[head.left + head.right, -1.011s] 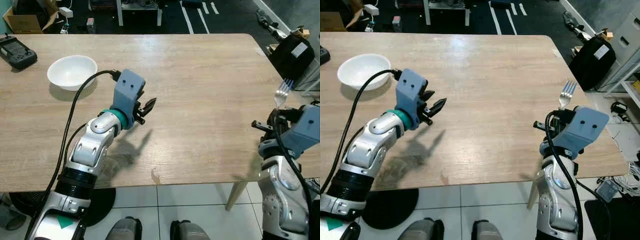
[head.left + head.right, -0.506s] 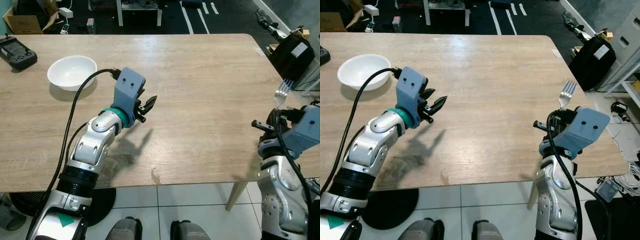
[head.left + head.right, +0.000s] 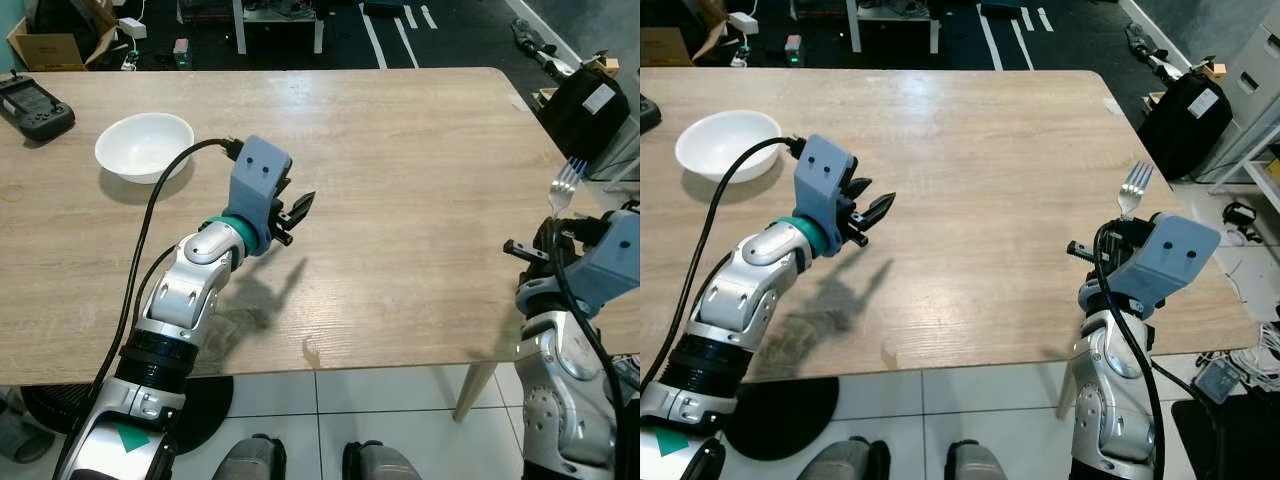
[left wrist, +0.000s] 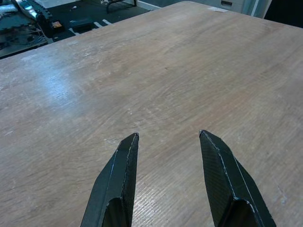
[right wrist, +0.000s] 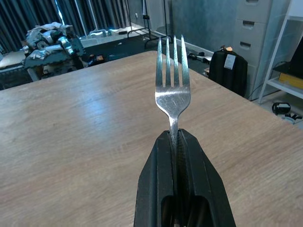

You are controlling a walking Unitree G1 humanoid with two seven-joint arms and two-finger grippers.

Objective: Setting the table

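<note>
The right gripper (image 5: 182,156) held a fork (image 3: 1132,188) about level, clamped by its handle, well right of the white bowl (image 3: 144,144), while the empty left gripper (image 3: 872,212) gaped nearer it; seemingly, the fork next needed laying beside the bowl.

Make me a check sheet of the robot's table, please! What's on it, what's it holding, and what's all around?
Surface: wooden table, mostly bare, small chip at the near edge.
Job's things: white bowl, empty, far left; fork about level, tines forward.
Clutter: black device at far left edge.
Grippers: left tool open above the table; right tool shut on the fork, near the right edge.
Cables: black cable along left arm.
Surroundings: black bag, cardboard box, tiled floor.
</note>
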